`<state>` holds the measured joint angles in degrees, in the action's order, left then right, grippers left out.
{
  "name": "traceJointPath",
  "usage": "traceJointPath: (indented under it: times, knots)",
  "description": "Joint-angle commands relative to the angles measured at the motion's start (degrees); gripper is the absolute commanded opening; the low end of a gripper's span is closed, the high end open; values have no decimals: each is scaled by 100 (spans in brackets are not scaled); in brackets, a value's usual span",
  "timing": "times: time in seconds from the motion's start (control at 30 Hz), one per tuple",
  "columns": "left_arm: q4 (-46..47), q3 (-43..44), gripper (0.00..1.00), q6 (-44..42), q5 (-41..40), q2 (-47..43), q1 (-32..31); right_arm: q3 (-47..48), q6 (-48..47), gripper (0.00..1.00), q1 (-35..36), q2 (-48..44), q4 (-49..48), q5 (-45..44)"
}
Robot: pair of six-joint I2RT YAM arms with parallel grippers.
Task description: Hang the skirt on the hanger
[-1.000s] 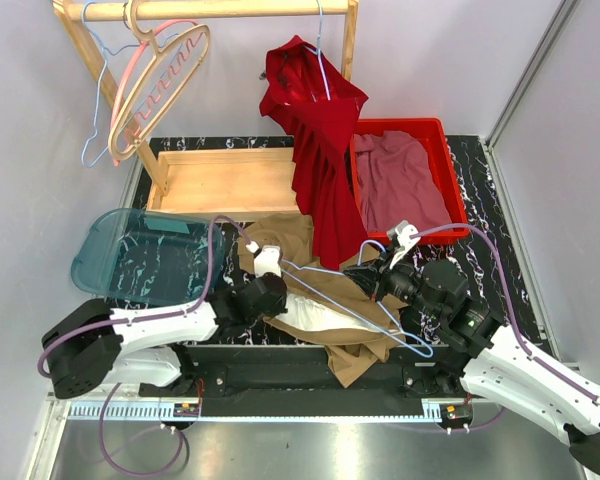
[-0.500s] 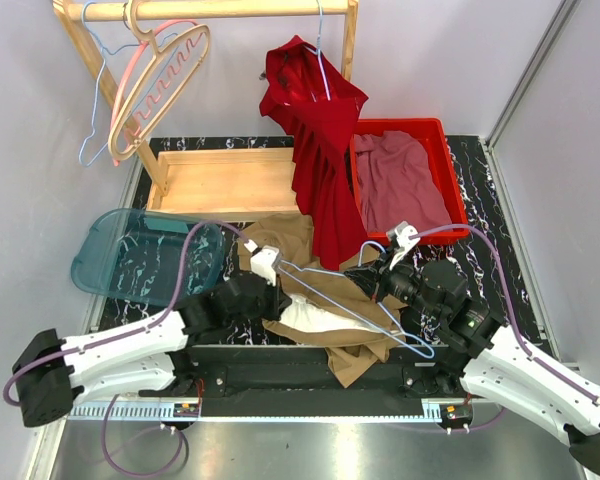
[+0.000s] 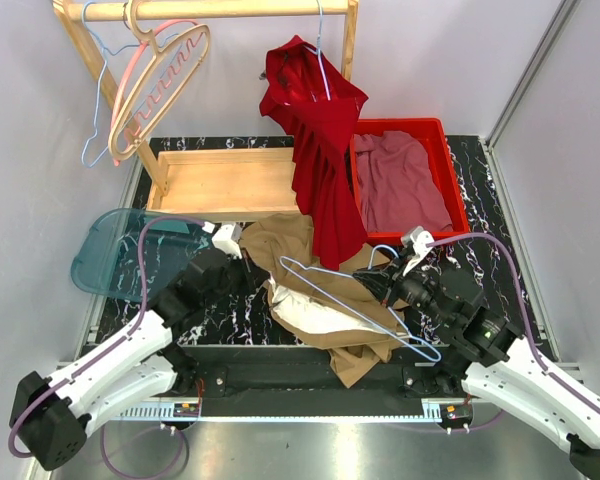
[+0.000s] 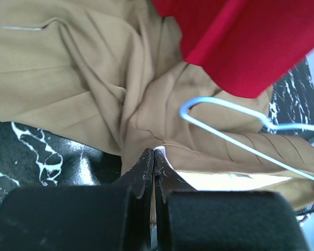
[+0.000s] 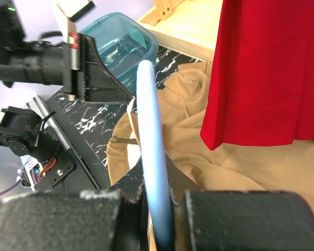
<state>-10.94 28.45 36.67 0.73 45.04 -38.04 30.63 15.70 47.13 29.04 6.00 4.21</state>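
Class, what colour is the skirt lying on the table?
The skirt is tan, clearest in the left wrist view.

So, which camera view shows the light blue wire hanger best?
The top external view: the whole hanger outline lies across the tan skirt, one end in the right tool. The left wrist view shows only a bent corner of it. The right wrist view shows one blurred bar between its fingers.

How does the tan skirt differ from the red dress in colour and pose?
The tan skirt lies crumpled on the table; the red dress hangs from the wooden rail. The skirt is tan with a white lining showing; the dress shows only red. Both are unpatterned cloth.
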Motion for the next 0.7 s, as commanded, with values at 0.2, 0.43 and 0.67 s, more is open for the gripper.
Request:
traceJointPath:
  times: [0.2, 0.43, 0.67]
  knots:
    - [171, 258, 0, 157, -29, 181, 201, 417, -59, 0, -11, 312, -55, 1028]
    - [74, 319, 0, 87, -56, 225, 253, 602, -94, 0, -11, 822, -64, 1504]
    - [-206, 276, 0, -124, -11, 14, 253, 540, -85, 0, -11, 815, -134, 775]
